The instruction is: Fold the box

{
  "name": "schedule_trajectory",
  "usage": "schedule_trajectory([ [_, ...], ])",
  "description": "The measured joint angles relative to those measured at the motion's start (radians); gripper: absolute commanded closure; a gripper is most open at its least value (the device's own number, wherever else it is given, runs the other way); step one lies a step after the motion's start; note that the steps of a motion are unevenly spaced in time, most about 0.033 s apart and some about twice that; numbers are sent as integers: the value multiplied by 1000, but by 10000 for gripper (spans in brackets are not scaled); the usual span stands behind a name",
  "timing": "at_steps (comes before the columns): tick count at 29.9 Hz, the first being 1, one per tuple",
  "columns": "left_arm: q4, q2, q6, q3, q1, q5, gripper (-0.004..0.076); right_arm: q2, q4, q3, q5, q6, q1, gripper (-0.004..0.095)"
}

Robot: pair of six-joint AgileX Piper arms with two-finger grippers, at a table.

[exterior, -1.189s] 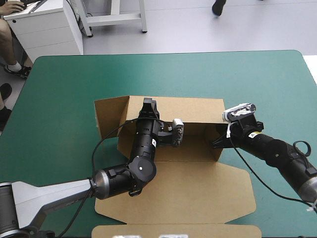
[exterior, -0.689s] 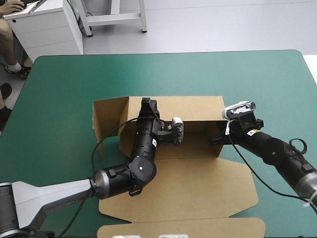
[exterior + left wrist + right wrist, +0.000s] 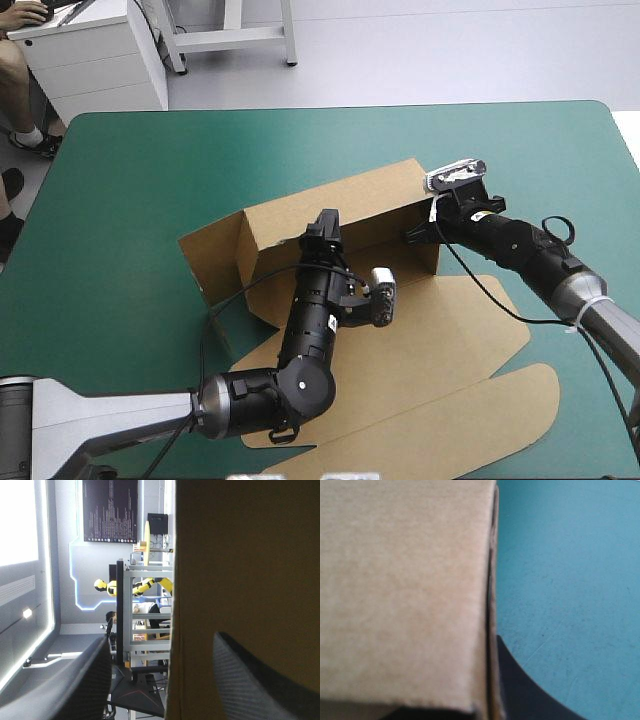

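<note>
- Plainly, the box [image 3: 350, 200] is matte brown corrugated board. It stands askew at mid-table on the smooth teal-green cover [image 3: 150, 170], with its walls raised into a long trough.
- Its lid [image 3: 430, 350] lies flat toward the table's near edge. The lid has rounded tabs, and its nearest strip runs out of the high view.
- A creased flap [image 3: 210, 260] juts out at the box's left end.
- The left gripper [image 3: 322, 228] sits at the top edge of the long wall. In its wrist view the finned black fingers [image 3: 75, 690] stand wide apart, so the jaws are open. The wall's edge rises between them.
- The right gripper [image 3: 412, 236] is at the right end wall. Close up, one black finger [image 3: 530, 695] lies against the wall's layered edge. The other is almost wholly hidden under the board, and the jaws appear to be clamped on the wall.
</note>
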Motion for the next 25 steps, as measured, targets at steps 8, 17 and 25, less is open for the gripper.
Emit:
schedule_trajectory([
  [8, -1, 0, 20, 0, -51, 26, 462, 17, 3, -12, -10, 15, 0, 923],
  [17, -340, -21, 470, -182, 21, -189, 710, 19, 5, -15, -9, 17, 0, 923],
  [25, -1282, -31, 1088, -641, 390, -94, 711, 19, 4, -17, 0, 17, 0, 923],
])
